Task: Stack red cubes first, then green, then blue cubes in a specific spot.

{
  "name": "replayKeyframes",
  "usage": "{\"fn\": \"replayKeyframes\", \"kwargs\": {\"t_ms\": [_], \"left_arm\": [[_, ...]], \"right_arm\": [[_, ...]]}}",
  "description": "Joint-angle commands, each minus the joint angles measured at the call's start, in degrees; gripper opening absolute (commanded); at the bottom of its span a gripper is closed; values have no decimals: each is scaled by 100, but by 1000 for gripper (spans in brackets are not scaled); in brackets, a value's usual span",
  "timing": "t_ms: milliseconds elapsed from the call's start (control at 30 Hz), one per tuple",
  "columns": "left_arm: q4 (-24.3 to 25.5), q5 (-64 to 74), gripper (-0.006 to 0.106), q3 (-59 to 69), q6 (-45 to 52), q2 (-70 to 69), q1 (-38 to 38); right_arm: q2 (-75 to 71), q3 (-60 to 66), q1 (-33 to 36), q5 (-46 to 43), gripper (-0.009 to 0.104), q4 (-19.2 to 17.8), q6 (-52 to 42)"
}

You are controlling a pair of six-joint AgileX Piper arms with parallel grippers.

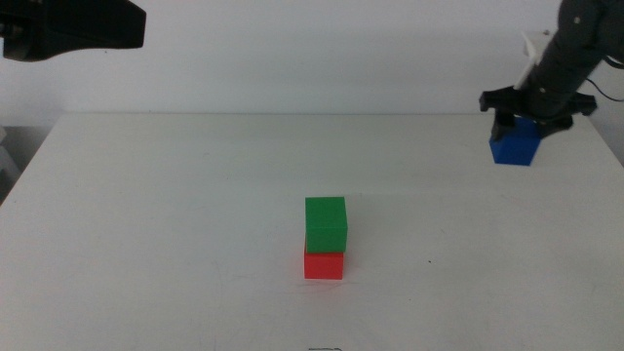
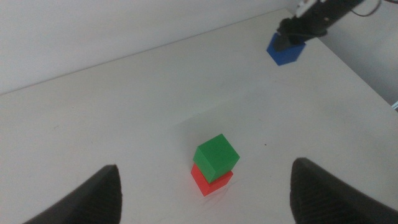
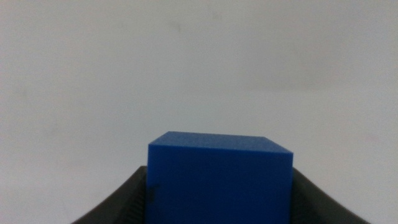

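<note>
1. While you are looking at the middle view, the right gripper [image 1: 527,122] is sitting at the far right of the table [image 1: 175,224], with its jaws pinching the blue cube [image 1: 515,144] from both sides.
2. Right wrist view is showing the blue cube [image 3: 219,180] filling the gap between the dark jaws, one flat face toward the camera, top face level.
3. That cube is hanging above the table, not resting on it.
4. Green cube [image 1: 326,224] is sitting on the red cube [image 1: 324,264] near the table's middle, well apart from the blue one.
5. Green cube is lying slightly twisted and offset on the red; left wrist view is showing its corners [image 2: 216,155] overhanging the red cube [image 2: 211,180].
6. All three are cubes, so no long axis to report.
7. Left gripper [image 2: 205,193] is hovering high to the left of the stack, jaws spread wide, holding nothing; its arm is showing dark at the middle view's upper left.
</note>
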Motion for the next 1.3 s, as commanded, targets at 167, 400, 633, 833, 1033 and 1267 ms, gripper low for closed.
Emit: {"fn": "replayKeyframes", "kwargs": {"t_ms": [167,400,633,833,1033,1267], "left_arm": [[-253,-307,91,-114,4,-78,-4],[-253,-307,91,-114,4,-78,-4],[-253,-307,91,-114,4,-78,-4],[-253,-307,91,-114,4,-78,-4],[-253,-307,91,-114,4,-78,-4],[-253,-307,91,-114,4,-78,-4]], "right_arm": [[-1882,1587,160,-654,-1,-123,352],[-2601,1931,1061,-424,-1,-840,1461],[-2640,1853,2488,-66,-1,-1742,3041],[-2404,1287,3298,464,-1,-1965,3630],[-1891,378,3828,1104,-1,-1965,3757],[-1542,89,4062,1162,-1,-1725,4059]]}}
